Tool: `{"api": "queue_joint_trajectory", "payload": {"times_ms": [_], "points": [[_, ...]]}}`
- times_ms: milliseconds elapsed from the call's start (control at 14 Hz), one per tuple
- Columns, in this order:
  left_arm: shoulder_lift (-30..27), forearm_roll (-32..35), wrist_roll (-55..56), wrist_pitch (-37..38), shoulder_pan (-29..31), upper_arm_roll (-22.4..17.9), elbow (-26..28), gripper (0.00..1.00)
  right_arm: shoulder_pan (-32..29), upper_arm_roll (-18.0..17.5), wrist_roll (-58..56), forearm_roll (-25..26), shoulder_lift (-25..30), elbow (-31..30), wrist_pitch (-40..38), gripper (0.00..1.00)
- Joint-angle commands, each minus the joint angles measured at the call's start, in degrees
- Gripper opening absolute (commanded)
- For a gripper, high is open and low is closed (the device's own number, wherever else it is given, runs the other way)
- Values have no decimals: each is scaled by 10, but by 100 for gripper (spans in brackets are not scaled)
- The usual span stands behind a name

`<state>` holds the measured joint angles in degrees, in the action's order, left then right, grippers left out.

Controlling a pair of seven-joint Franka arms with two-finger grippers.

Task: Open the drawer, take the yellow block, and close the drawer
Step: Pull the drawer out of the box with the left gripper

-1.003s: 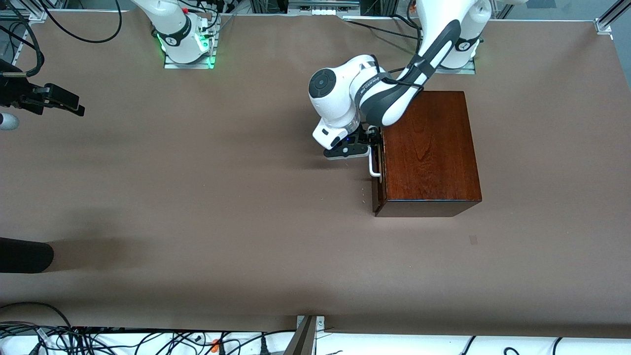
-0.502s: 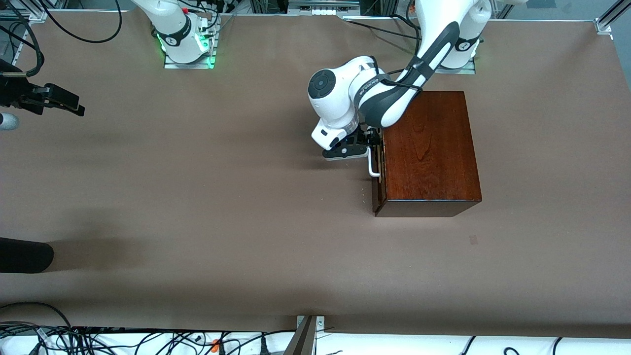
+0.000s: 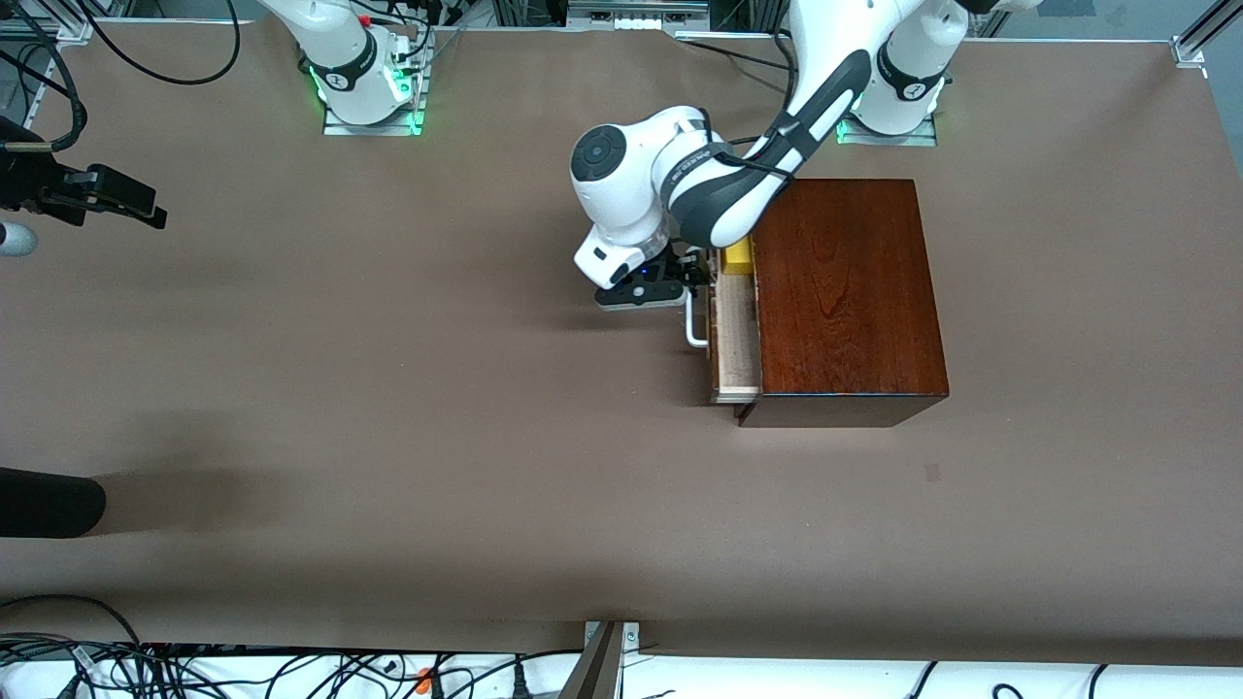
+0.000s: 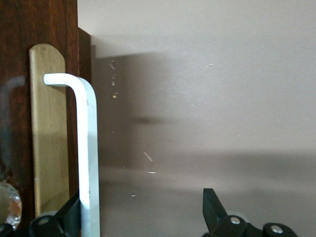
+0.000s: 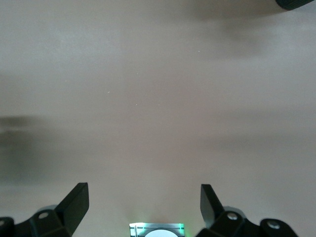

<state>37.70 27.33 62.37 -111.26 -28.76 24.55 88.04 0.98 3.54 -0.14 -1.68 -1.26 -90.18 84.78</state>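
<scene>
The dark wooden cabinet (image 3: pixel 845 291) stands toward the left arm's end of the table. Its drawer (image 3: pixel 738 335) is pulled partly out and shows a pale wood tray. The yellow block (image 3: pixel 738 254) lies in the tray at the end farther from the front camera, partly covered by the left arm. My left gripper (image 3: pixel 691 279) (image 4: pixel 143 210) is open at the white bar handle (image 3: pixel 693 328) (image 4: pixel 89 148), which rests against one finger (image 4: pixel 71 217). The right gripper (image 3: pixel 136 202) (image 5: pixel 143 192) waits open over bare table at the right arm's end.
A black rounded object (image 3: pixel 49 500) juts in at the table edge at the right arm's end, nearer the front camera. Brown table stretches between the cabinet and that end. Cables run along the table's edges.
The drawer has slid out of the cabinet toward the right arm's end, with the left gripper moving along at the handle. The yellow block has come into view. The right arm has not moved.
</scene>
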Motion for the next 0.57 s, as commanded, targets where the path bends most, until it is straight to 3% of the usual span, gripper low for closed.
{"api": "queue_joint_trajectory", "payload": {"times_ms": [0,502], "points": [[26,-31,5,5,-20,1,-44,100,0,1,0,-2,-2,11,-9,100],[74,-40,5,3,-51,1,-124,100,0,2,0,0,-2,11,-9,100]]}}
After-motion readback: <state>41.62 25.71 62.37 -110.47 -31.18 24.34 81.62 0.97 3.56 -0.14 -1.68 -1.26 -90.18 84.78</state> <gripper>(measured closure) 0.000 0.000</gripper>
